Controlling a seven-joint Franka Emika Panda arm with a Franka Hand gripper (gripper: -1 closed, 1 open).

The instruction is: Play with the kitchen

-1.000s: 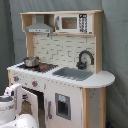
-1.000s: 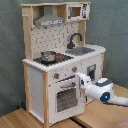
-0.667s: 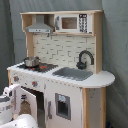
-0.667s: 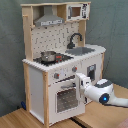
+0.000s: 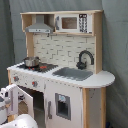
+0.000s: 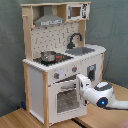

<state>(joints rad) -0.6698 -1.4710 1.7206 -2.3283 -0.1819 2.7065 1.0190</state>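
The kitchen is a tall white and light-wood toy with a grey hood, a microwave, a black faucet, a sink and a pot on the stovetop. Its windowed oven door sits under the knobs and looks slightly ajar in the first exterior view. My gripper is at the door's upper right corner, right against the front panel. In the first exterior view the white arm and my gripper show at the lower left.
A white cupboard door with a dark inset sits under the sink. The kitchen stands on a wooden tabletop. A grey curtain hangs behind everything.
In the second exterior view my gripper has barely moved and is still at the top of the oven door. The kitchen itself has not moved.
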